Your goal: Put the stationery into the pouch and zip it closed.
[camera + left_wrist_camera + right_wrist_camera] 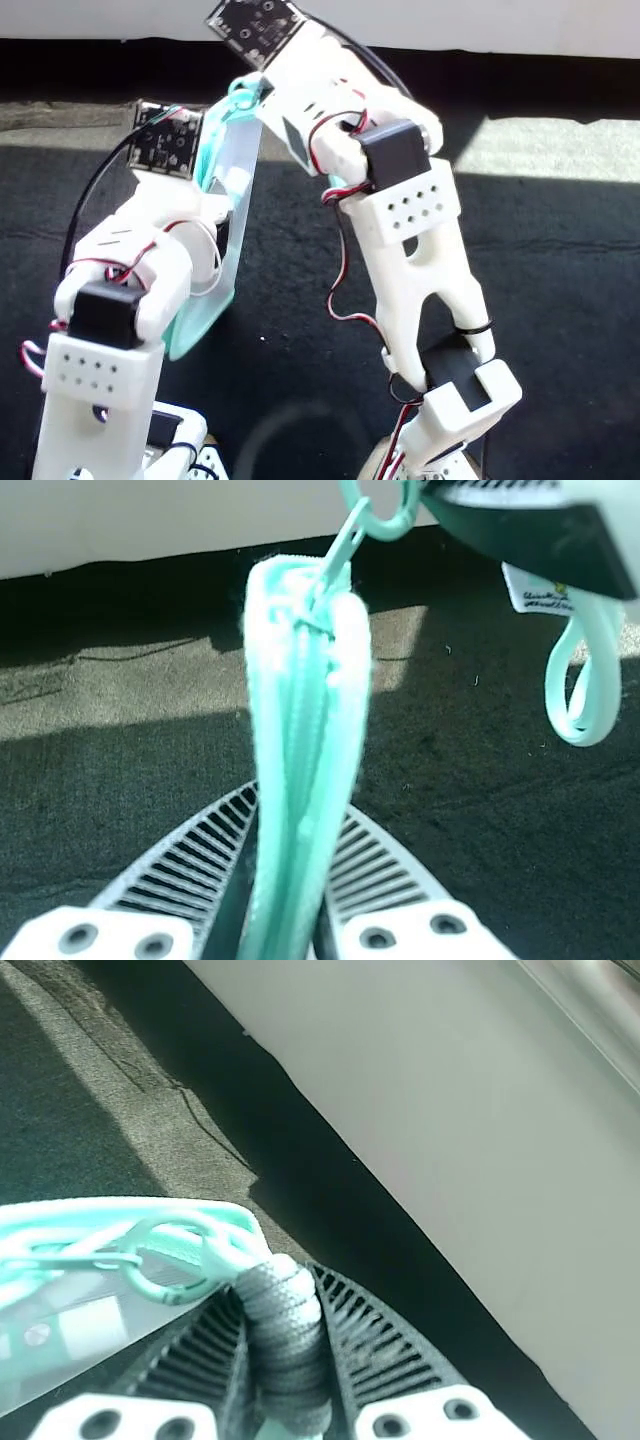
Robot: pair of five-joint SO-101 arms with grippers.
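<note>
One pouch (pixel 238 165), mint green with a clear side panel, hangs in the air above the dark counter (pixel 540 300), held up between the two arms. The left hand (pixel 300 810) is clamped on the pouch's zipped edge. Its two ribbed fingers (pixel 190 865) press against either side of the mint seam, and the pouch stands upright between them. The right hand (pixel 280 1290) is closed on a single grey cord (pixel 285 1340), a braided piece that fills the gap between its two fingers. That cord runs to one mint ring (pixel 170 1265), and a short link joins the ring to the zip slider at the pouch's top corner. In the left wrist view the same ring (pixel 375 510) sits above the pouch's upper end, with the slider just beneath it. From there down the zip looks shut, though the folds of the edge leave that uncertain. One pale strap loop (pixel 585 680) and one small white label (pixel 540 595) hang beside the pouch's top. From the high view the right arm (pixel 410 230) arches over from the near side, and the left arm (pixel 110 310) rises beside it. The pouch's lower end is well clear of the counter, and what it contains cannot be made out through the clear panel.
</note>
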